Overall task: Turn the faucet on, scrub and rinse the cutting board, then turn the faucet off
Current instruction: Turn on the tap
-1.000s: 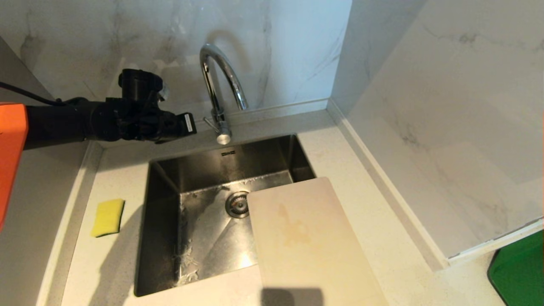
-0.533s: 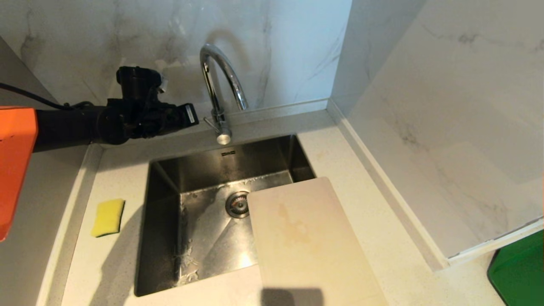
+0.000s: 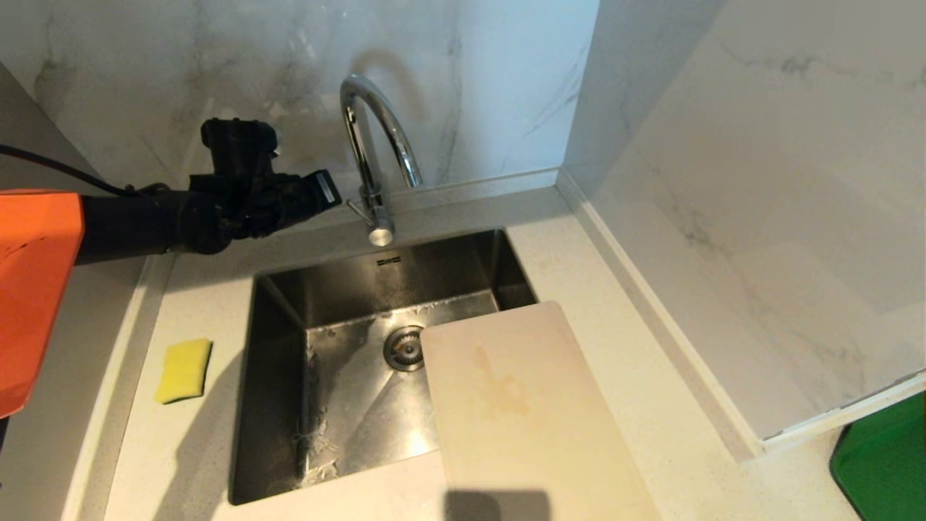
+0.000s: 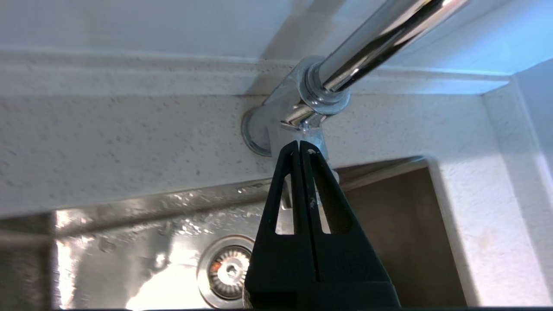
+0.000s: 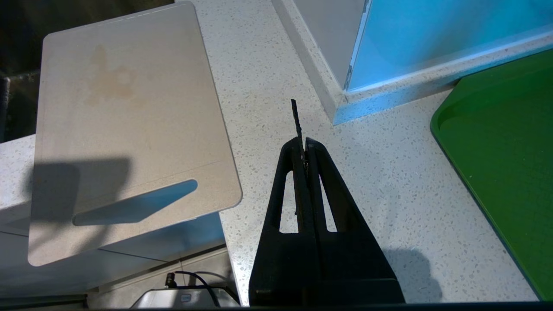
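One speckled white stone countertop (image 3: 636,376) carries a steel sink (image 3: 463,268); clear counter lies right of the large cream rectangular cutting board (image 3: 528,412), which overhangs the sink's right rim and the counter's front edge. Tall chrome gooseneck faucet (image 3: 372,145) stands behind the sink. Left gripper (image 4: 299,147), fingers pressed together, tips by its side lever (image 3: 356,208). Right gripper (image 5: 302,149) closed over bare counter. Yellow sponge (image 3: 184,370) left. No readable writing.

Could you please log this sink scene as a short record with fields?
faucet: no water visible
left gripper: shut, tips at the faucet's base by the lever
right gripper: shut, over the counter beside the board
board: stained, lying partly over the sink, dry-looking
sponge: on the counter left of the sink
green tray: on the counter, far right
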`<state>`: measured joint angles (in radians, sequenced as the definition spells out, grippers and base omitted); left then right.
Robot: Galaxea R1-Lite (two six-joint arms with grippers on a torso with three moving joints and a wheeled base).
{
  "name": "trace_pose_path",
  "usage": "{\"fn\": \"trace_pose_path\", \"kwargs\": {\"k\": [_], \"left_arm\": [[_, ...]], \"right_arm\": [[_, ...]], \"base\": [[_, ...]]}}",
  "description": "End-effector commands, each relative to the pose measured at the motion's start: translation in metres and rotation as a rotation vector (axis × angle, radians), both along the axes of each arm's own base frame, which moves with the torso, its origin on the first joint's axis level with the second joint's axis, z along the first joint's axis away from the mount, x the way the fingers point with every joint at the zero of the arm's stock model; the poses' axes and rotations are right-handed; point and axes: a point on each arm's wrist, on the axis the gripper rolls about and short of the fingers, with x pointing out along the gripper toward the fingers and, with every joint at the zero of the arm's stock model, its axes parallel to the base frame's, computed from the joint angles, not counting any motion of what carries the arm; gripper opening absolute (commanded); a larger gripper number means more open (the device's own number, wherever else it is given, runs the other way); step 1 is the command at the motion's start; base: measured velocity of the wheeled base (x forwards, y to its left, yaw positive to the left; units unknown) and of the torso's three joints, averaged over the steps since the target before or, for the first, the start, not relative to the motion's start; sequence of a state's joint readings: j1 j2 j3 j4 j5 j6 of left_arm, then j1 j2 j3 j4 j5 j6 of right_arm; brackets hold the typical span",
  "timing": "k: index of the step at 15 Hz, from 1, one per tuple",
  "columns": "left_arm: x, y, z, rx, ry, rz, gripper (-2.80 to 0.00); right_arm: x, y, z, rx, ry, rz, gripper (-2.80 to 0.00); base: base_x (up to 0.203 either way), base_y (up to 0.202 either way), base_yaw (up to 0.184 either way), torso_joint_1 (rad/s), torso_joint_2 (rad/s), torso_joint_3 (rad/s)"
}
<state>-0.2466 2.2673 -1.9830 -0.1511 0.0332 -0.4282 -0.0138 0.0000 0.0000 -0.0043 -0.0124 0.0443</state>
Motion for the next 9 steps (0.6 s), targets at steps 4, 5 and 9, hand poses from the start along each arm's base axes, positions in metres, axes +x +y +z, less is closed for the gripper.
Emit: {"fn": "trace_pose_path", "kwargs": {"k": [4,5,9], "left_arm": [[0.0047,-0.0022,-0.0070,-0.048,0.008,-0.028,-2.80],[0.0056,-0.0026,-0.0078,-0.053,0.002,-0.036,-2.80],[0.0075,-0.0032,-0.0072,-0.058,-0.028,-0.042,-2.80]], "right_arm": [[-0.0001,0.0000,0.0000,0.001,-0.002,0.000,-2.80],[-0.0001,0.0000,0.0000,0.000,-0.002,0.000,-2.80],[-0.0001,0.0000,0.0000,0.000,-0.002,-0.001,-2.80]], "base": [[0.000,0.000,0.000,0.000,0.00,0.000],[0.000,0.000,0.000,0.000,0.00,0.000],[0.000,0.000,0.000,0.000,0.00,0.000]]}}
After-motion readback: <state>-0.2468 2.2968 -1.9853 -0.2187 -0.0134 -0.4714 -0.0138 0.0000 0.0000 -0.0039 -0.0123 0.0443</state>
